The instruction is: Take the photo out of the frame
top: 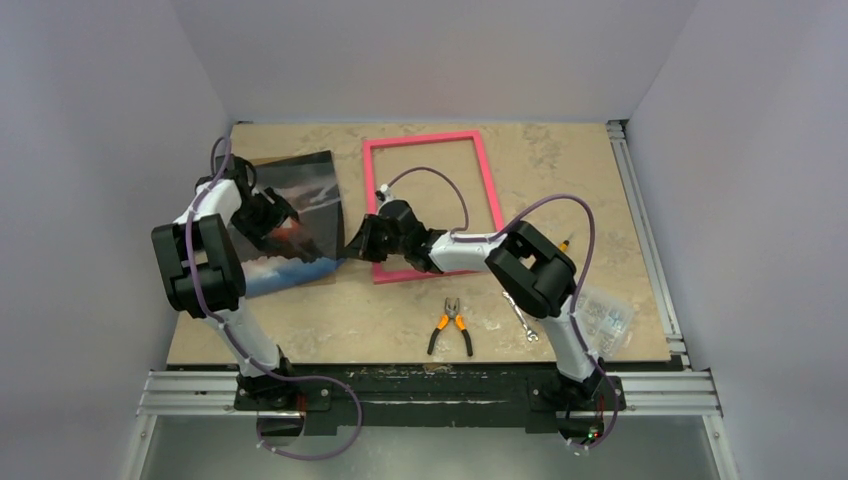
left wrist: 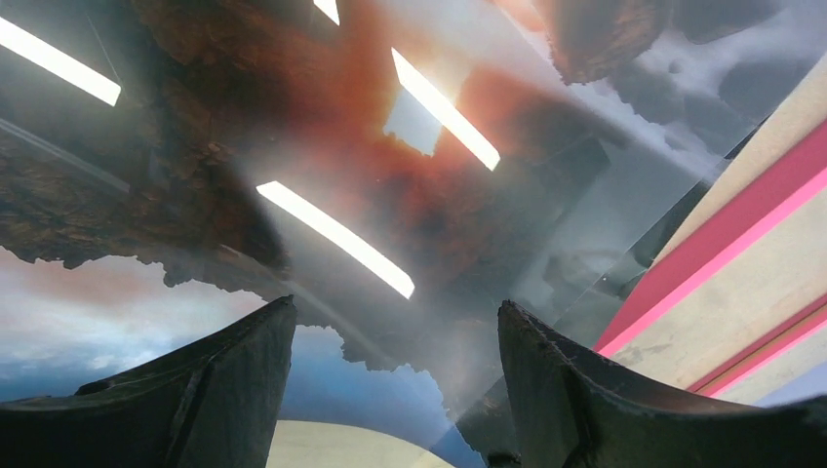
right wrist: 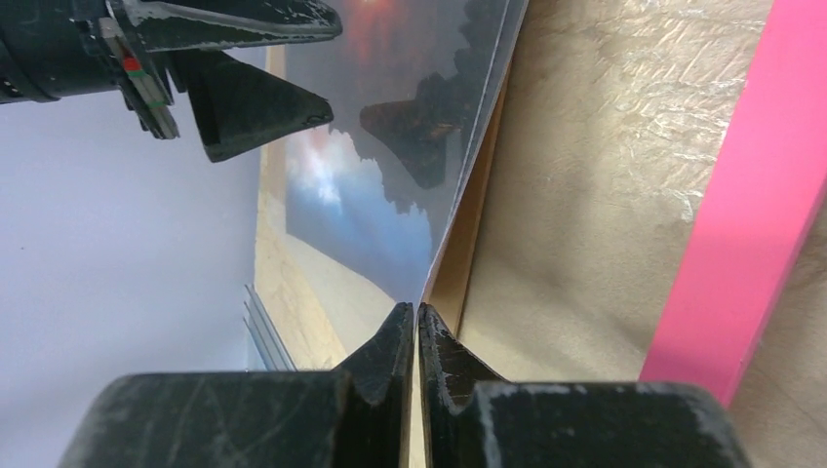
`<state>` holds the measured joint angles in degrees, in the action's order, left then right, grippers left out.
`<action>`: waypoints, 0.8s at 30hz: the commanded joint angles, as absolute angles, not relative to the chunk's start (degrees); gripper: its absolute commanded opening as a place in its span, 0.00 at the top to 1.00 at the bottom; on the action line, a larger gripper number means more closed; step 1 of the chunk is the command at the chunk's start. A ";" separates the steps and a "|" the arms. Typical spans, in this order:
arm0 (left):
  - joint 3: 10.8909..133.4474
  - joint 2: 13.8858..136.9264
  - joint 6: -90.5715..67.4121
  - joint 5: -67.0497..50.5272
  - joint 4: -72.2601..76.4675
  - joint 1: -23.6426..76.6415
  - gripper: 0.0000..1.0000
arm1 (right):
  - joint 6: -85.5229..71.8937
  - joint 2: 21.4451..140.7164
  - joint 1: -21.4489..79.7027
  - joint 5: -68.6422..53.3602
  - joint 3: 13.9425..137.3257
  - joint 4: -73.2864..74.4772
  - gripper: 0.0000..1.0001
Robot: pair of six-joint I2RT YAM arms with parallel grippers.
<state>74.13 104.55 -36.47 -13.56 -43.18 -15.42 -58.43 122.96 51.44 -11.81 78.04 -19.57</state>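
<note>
The photo [top: 290, 215], a glossy sunset print, sits tilted at the table's left, its right edge lifted. A brown board [right wrist: 470, 244] lies right behind it. My right gripper [top: 352, 245] is shut on the print's lower right corner [right wrist: 417, 317], where print [right wrist: 390, 175] and board meet. My left gripper [top: 283, 222] is open just above the print's middle, its jaws wide apart [left wrist: 398, 304] over the dark clouds [left wrist: 293, 146]. The pink frame [top: 430, 140] lies flat at the table's centre with bare table showing through it. It also shows in the wrist views [left wrist: 731, 234] [right wrist: 751, 224].
Orange-handled pliers [top: 450, 328] and a small wrench [top: 520, 315] lie near the front edge. A clear plastic box [top: 605, 318] lies at the front right. The left gripper's fingers [right wrist: 263, 97] hang close over the print in the right wrist view.
</note>
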 commanded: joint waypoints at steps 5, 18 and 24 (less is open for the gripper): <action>76.75 106.94 -35.55 -12.92 -45.57 -15.91 0.26 | -61.17 126.17 51.68 -13.16 79.31 -22.17 0.87; 76.25 108.57 -36.50 -14.56 -45.04 -15.91 0.26 | -61.97 129.77 52.29 -11.67 84.77 -15.67 0.67; 76.11 108.53 -36.18 -16.01 -44.49 -15.91 0.26 | -64.44 131.92 52.09 -14.24 86.06 -20.29 0.73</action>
